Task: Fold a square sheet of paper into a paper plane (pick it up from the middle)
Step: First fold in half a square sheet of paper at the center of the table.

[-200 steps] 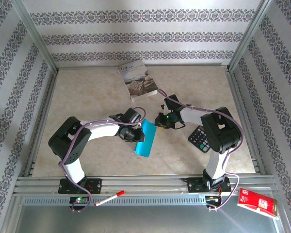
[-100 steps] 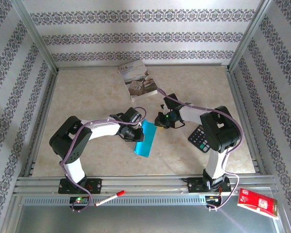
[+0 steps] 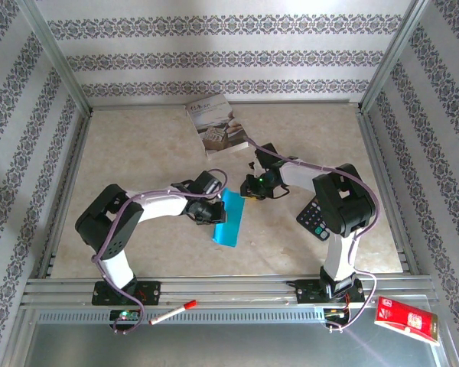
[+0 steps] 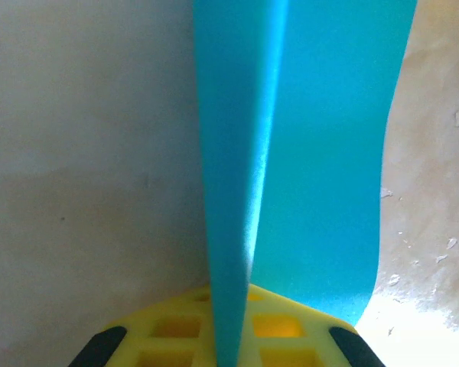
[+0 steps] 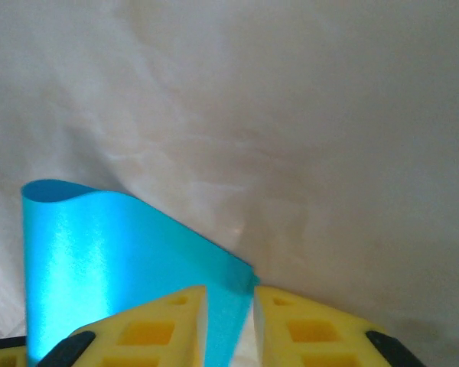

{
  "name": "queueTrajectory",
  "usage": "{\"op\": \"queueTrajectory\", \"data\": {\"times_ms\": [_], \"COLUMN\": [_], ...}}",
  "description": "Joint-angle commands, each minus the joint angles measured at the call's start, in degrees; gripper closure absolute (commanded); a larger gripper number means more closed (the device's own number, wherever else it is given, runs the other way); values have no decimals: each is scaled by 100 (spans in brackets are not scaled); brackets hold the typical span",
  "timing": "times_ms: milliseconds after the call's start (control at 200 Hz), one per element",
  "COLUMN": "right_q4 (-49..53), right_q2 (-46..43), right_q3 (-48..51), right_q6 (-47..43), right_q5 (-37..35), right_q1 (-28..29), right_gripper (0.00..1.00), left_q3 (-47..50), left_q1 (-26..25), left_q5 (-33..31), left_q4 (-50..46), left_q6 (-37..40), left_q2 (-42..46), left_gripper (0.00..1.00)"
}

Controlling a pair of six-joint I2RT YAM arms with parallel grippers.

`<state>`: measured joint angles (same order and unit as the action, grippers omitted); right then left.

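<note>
Both grippers meet at the folded teal sheet in mid-table

The left gripper [image 3: 213, 212] is pressed together on the square sheet of paper [image 3: 230, 219], which is folded into a long strip and stands on edge, rising from between the yellow fingers [image 4: 172, 330]; the right gripper [image 3: 249, 189] is at the strip's far end, its fingers [image 5: 157, 325] slightly parted with a corner of the sheet in the gap; the sheet's near end points toward the arm bases; on the table [image 3: 138, 153] a grey-white book [image 3: 217, 127] lies beyond the grippers, apart from the sheet; a calculator [image 3: 314, 219] lies to the right, partly covered by the right arm; a red pen [image 3: 173, 312] and a red packet [image 3: 407, 321] lie off the table at the near edge.
</note>
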<state>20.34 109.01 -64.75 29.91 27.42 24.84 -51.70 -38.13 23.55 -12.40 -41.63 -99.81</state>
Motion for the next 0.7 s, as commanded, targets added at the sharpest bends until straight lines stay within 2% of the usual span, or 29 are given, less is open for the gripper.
{"op": "queueTrajectory", "data": {"times_ms": [0, 155, 350, 694], "right_q4": [-109, -193, -478, -957], "right_q2": [-282, -826, -898, -953], "right_q3": [-63, 451, 818, 1221], "right_q6": [-324, -146, 220, 761], "right_q5": [117, 44, 73, 245], "right_q1": [-132, -79, 258, 783], "right_gripper": [74, 71, 69, 81], "left_q3": [328, 466, 481, 477], "left_q1": [52, 12, 7, 7], "left_q5": [-263, -350, -436, -532], "left_q4": [648, 703, 435, 347], "left_q6": [-727, -819, -597, -484], "left_q2": [123, 146, 113, 76], "left_gripper": [90, 90, 88, 88]}}
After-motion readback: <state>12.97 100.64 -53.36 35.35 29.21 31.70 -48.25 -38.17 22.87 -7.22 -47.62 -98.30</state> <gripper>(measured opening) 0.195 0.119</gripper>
